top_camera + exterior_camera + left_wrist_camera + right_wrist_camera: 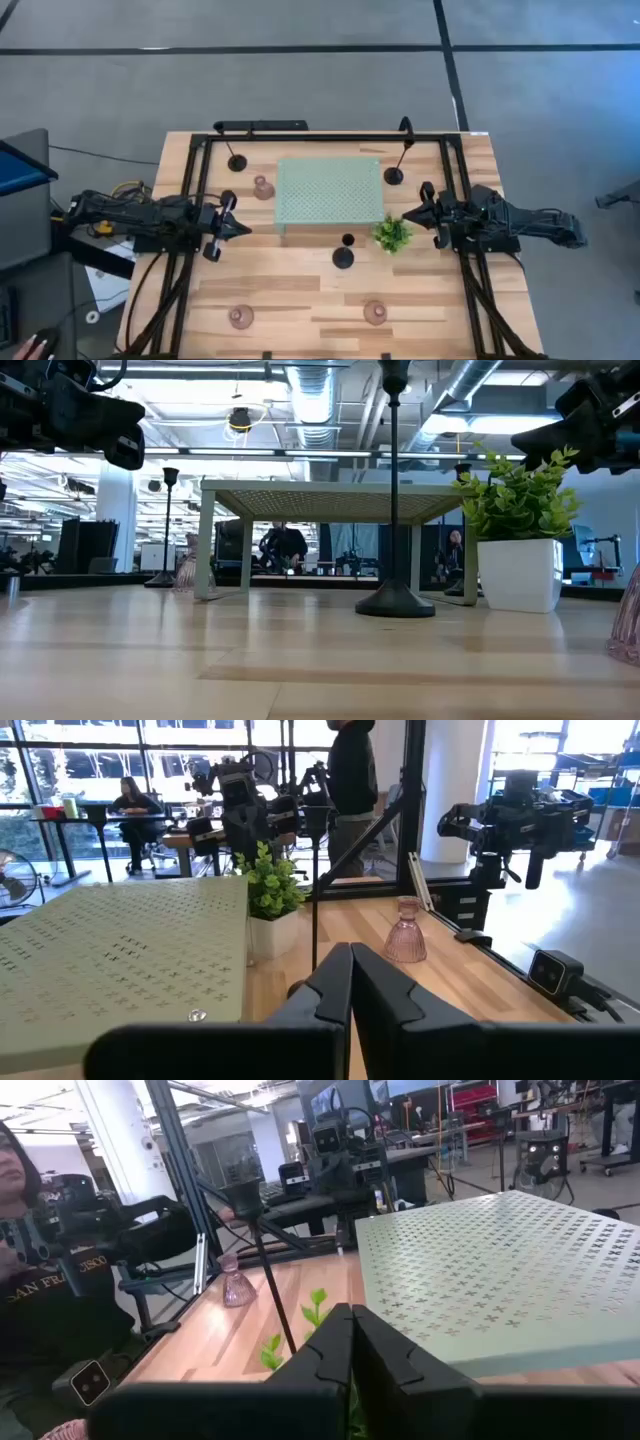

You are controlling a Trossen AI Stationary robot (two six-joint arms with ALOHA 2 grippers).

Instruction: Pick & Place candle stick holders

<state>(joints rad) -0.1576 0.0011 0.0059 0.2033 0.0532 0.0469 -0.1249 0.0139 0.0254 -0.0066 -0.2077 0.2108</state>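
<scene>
From above, your left gripper [238, 229] sits at the tabletop's [300, 290] left edge, fingers together and holding nothing. Your right gripper [412, 217] sits at the right edge, likewise together and empty. Between them stands the green tray [330, 190], nothing on it. Black candle holders: one [237, 161] at the tray's back left, one [395, 174] at its back right, one [343, 256] just in front, beside the plant [392, 235]. Pink holders: one [263, 187] just off the tray's left side, two [240, 317] [375, 312] near the front edge, well apart from both grippers.

At table height, the nearest black holder [394, 598] stands upright before the raised tray [330, 498].

Left wrist: a pink holder [405, 932] lies ahead.

Right wrist: another pink holder [235, 1286] lies ahead.
</scene>
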